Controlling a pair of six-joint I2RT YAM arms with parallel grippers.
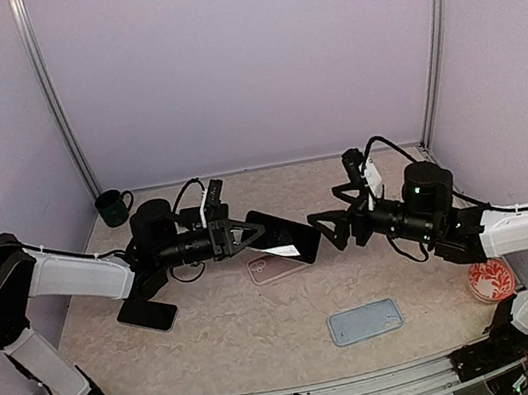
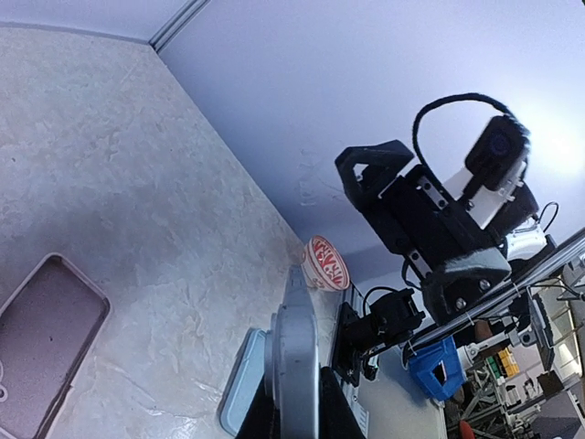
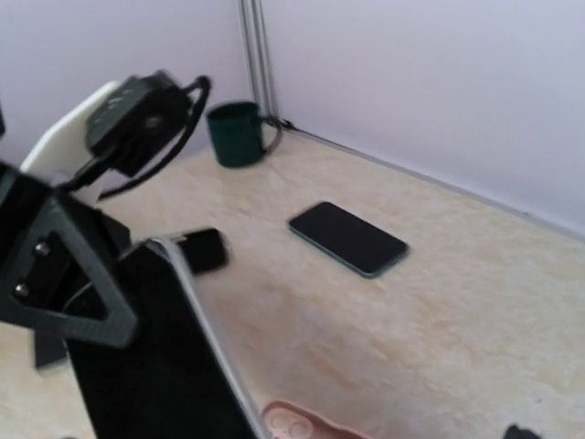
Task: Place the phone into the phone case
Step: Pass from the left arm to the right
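Pinching the phone [image 1: 284, 236] above the table, the left gripper [image 1: 247, 236] seemingly holds alone; right gripper [image 1: 327, 227] fingers spread wide

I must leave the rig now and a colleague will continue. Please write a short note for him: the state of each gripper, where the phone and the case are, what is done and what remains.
Left gripper: shut on the phone, held in the air above the table.
Right gripper: open, empty, close to the free end of the phone, not gripping it.
Pink phone case: lying flat on the table, below the held phone.
Also on the table: a light blue case nearer the front, and a second dark phone under the left arm.
Done: phone lifted.
Left: put the phone into the case and press it in.
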